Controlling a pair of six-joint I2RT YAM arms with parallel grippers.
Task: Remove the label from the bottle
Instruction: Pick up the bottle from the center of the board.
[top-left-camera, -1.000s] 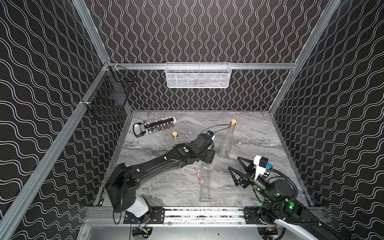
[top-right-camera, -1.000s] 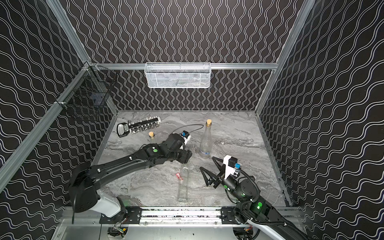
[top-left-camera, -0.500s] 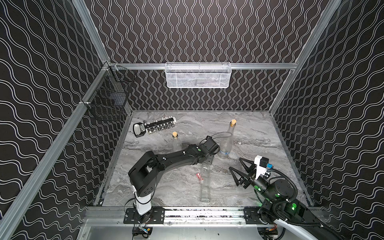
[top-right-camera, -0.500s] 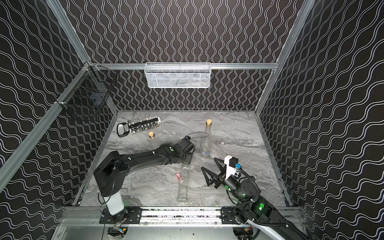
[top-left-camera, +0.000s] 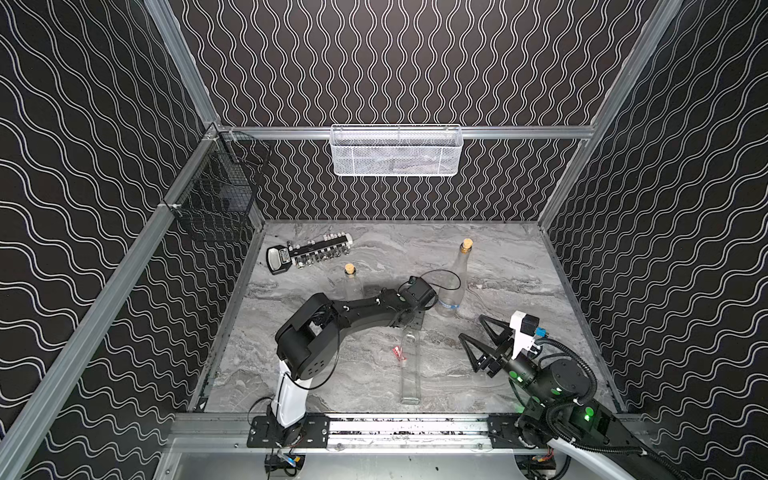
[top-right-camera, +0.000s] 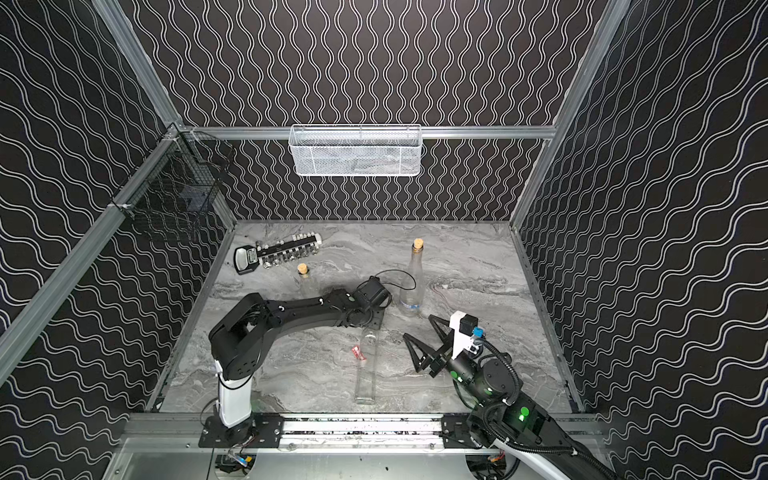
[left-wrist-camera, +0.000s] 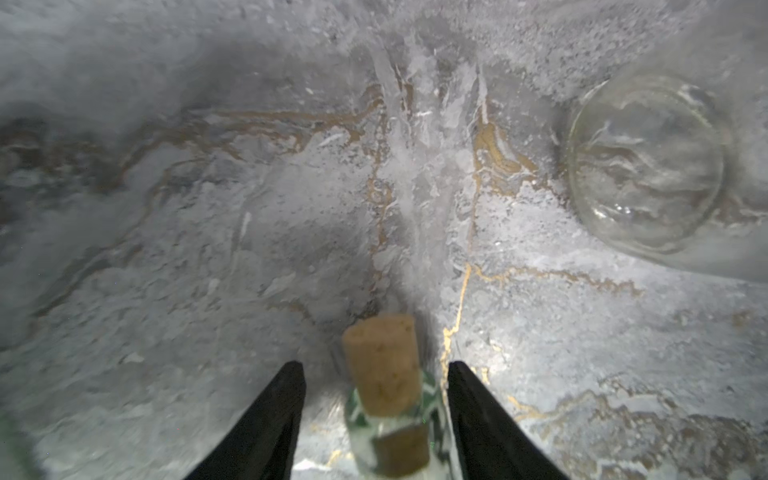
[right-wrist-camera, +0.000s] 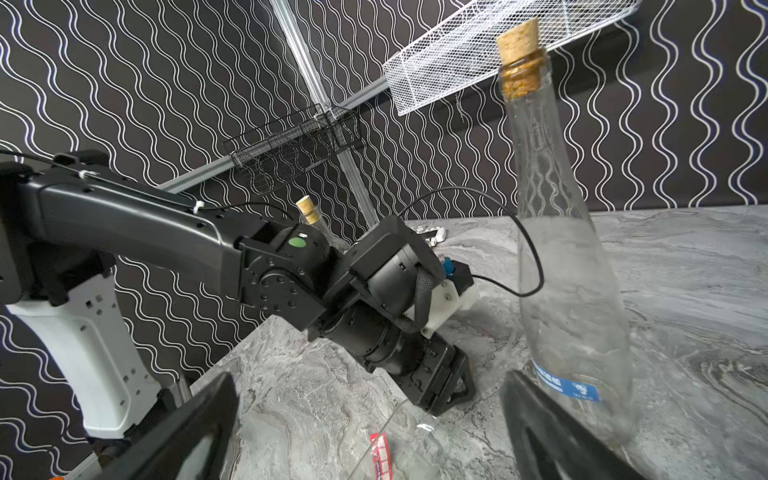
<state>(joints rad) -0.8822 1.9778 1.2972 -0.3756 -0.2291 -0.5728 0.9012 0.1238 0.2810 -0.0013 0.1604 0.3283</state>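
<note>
- While it lies on the table (top-left-camera: 498, 257) near the front, the clear bottle (top-left-camera: 409, 374) looks empty. Its corked neck sits between the left gripper's (left-wrist-camera: 374, 365) partly open jaws, with a gap showing.
- Red label (top-left-camera: 398, 353) lies just beside its shoulder.
- Tall corked bottle (top-left-camera: 455, 282) stands empty, with a blue label (right-wrist-camera: 565, 384) at its base.
- Right gripper (top-left-camera: 471, 328) hangs nearby, jaws wide, holding nothing.
- White mesh basket (top-left-camera: 397, 151): contents unclear.

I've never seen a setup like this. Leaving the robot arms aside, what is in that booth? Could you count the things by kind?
Bottles: 3 (tall bottle, small bottle, lying bottle)
Baskets: 2 (white basket, black basket)
Socket rail: 1
Red label: 1
Total: 7
</note>
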